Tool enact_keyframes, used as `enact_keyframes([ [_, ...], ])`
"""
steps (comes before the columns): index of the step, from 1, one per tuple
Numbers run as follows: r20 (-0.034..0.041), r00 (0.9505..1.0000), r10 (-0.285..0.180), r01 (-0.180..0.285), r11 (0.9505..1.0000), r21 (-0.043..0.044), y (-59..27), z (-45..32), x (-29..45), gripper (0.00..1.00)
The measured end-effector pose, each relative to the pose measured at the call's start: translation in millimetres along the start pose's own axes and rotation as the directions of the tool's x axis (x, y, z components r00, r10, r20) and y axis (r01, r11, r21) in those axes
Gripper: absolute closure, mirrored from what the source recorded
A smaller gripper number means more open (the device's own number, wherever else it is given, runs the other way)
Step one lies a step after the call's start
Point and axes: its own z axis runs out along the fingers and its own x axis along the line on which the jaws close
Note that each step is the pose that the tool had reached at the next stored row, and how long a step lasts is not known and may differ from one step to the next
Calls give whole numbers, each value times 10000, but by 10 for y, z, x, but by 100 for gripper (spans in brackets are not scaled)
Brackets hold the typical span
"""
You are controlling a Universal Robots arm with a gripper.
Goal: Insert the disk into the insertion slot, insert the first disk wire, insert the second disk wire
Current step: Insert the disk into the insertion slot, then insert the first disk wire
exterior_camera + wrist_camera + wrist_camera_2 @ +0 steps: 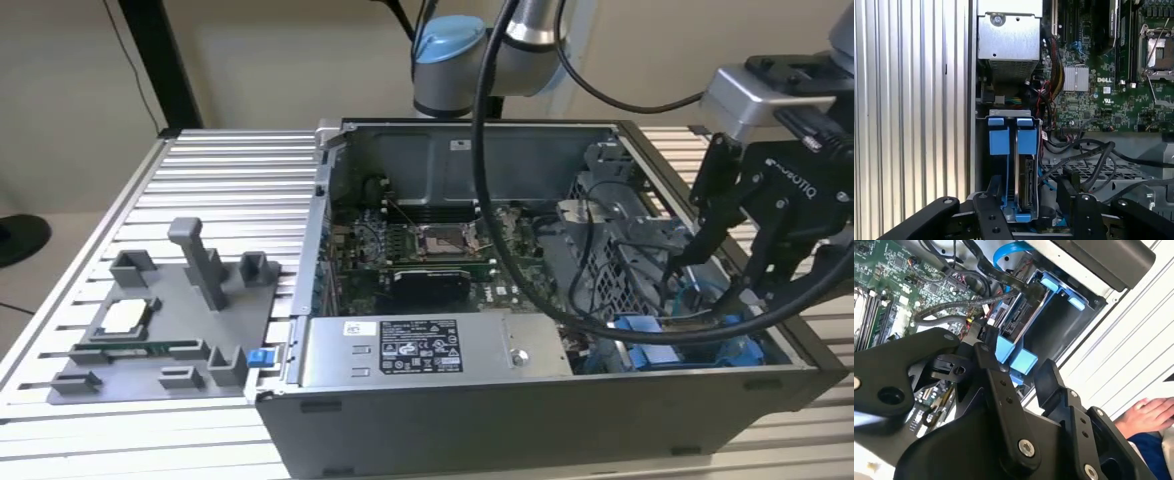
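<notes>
The disk stands on edge inside the insertion slot, a bay of bright blue plastic rails. In the second wrist view the disk shows its connector end within the blue slot. A flat black wire runs to the disk's edge; I cannot tell if it is plugged in. My gripper is open just above the bay's end, with nothing between its black fingers. In the exterior view the gripper hangs over the blue slot at the case's near corner, on that view's right.
Loose black cables lie beside the bay over perforated metal. The grey power-supply box sits at the case front, the motherboard behind it. A grey fixture tray lies on the ribbed table. A person's hand rests outside the case.
</notes>
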Motion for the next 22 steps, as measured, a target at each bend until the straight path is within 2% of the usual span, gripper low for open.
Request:
enact_keyframes([
  [2, 1, 10000, 0, 0, 10000, 0, 1, -27, -1, 0],
  [11, -2, 10000, 0, 0, 10000, 0, 2, -33, -11, 0],
  [19, -14, 10000, -4, 4, 10000, 3, 6, -60, -62, 0],
  [22, -19, 10000, -11, 11, 10000, 17, 17, -58, -106, 0],
])
